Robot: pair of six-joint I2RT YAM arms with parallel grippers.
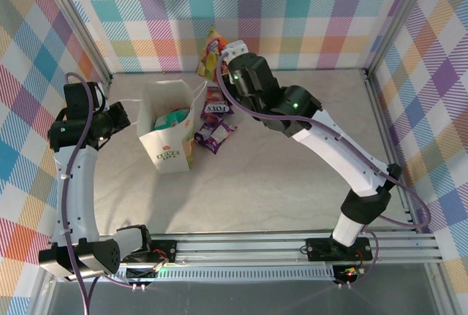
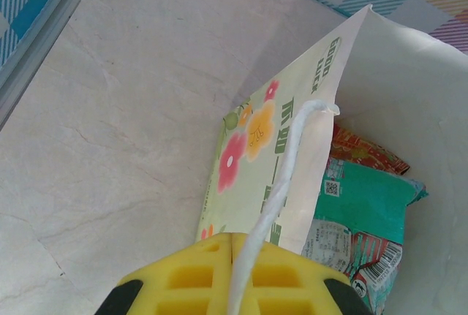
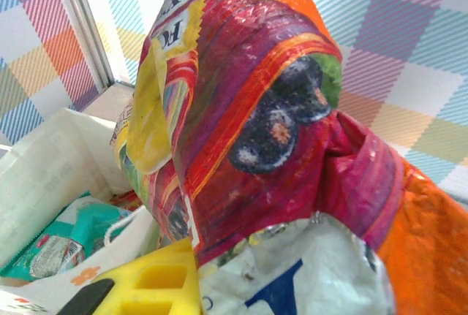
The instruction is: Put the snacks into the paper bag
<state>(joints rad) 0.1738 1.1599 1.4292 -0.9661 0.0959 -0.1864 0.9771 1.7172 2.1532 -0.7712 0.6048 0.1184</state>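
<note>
The white paper bag (image 1: 167,139) stands open at the table's left middle, its flower print (image 2: 252,136) facing me. My left gripper (image 2: 234,240) is shut on the bag's white cord handle (image 2: 281,180). Inside the bag lie a teal-green snack (image 2: 369,202) and a red one (image 2: 369,150). My right gripper (image 1: 221,58) is lifted behind the bag's right side, shut on a crumpled orange-red snack packet (image 3: 248,96) with yellow and purple print. Its yellow finger (image 3: 150,282) shows beside the packet. Two purple snacks (image 1: 216,103) (image 1: 213,137) lie on the table just right of the bag.
Checked walls close the table at the back and both sides, with a metal post (image 3: 84,23) at each back corner. The right arm (image 1: 322,139) stretches diagonally across the table's right half. Bare marble-look tabletop (image 1: 278,191) lies in front of the bag.
</note>
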